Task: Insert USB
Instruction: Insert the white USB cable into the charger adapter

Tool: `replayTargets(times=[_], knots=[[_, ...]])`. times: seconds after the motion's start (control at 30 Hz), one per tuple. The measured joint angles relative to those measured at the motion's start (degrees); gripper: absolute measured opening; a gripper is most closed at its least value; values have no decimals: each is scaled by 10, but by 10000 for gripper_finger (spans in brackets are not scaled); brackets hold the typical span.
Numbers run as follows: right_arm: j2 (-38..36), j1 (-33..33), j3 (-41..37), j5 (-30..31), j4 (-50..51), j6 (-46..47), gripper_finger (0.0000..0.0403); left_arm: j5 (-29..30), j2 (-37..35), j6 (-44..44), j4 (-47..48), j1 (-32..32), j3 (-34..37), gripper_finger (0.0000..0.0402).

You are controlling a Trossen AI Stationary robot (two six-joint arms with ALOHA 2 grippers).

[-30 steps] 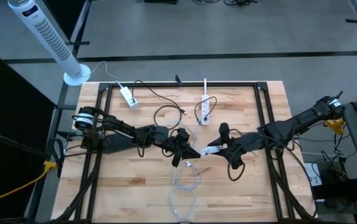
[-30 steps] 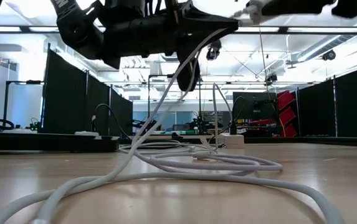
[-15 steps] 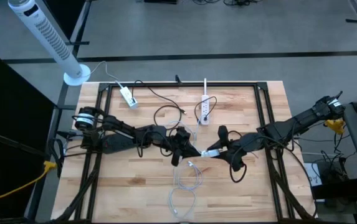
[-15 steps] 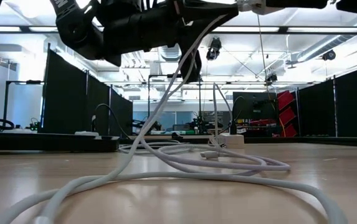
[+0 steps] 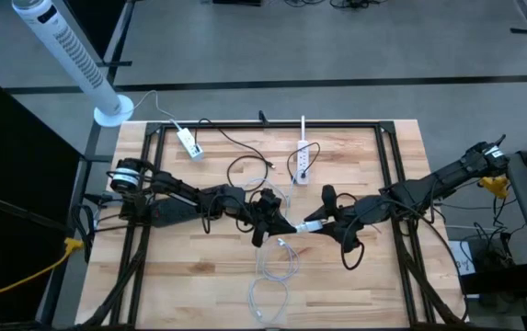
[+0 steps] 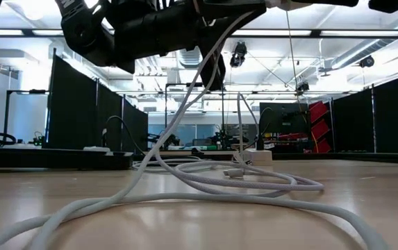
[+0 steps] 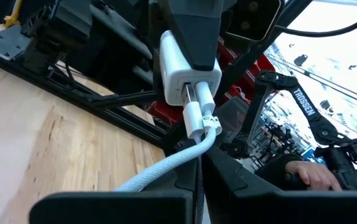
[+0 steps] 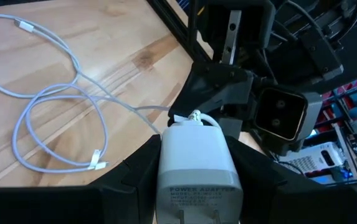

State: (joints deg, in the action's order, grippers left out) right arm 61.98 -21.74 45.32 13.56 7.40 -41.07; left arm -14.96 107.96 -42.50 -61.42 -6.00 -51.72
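Although lines are labelled, each is judged from this moment only.

Adapter (image 8: 196,163): a white power adapter is clamped between the right gripper (image 8: 194,155) fingers, its prongs turned back toward the wrist and its port face turned outward, so that the port is offered to the other arm.

Plug (image 7: 198,117): the USB plug is seen at the adapter's port, metal tongue partly sunk; bare metal is left showing, so seating is judged unfinished.

Left gripper (image 7: 198,180): its fingers are closed narrowly on the cable (image 7: 166,169) just behind the plug, a hold close enough that the plug can be pushed straight without the cord buckling.

Meeting point: both grippers are held nose to nose above mid-table, clear of the wood, so nothing fouls the push.

Slack: the rest of the cable (image 5: 277,262) is left looped on the table (image 5: 199,285) below the fingers, its far connector lying free.

Next move: a short, straight push along the port's axis is judged necessary; any tilt could jam the tongue.

Power strip (image 5: 303,160): lies well beyond the fingers, untouched.
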Motion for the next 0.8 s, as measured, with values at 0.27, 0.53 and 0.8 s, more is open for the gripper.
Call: replayTargets(times=[0.27,0.53,0.8], knots=[[0,0,0,0,0,0,141,-6,0,4,-1,-1,0,0],[-3,0,0,-1,0,6,141,-17,0,27,-1,-4,0,0],[-3,0,0,-11,3,26,141,-11,0,36,-1,-4,0,0]])
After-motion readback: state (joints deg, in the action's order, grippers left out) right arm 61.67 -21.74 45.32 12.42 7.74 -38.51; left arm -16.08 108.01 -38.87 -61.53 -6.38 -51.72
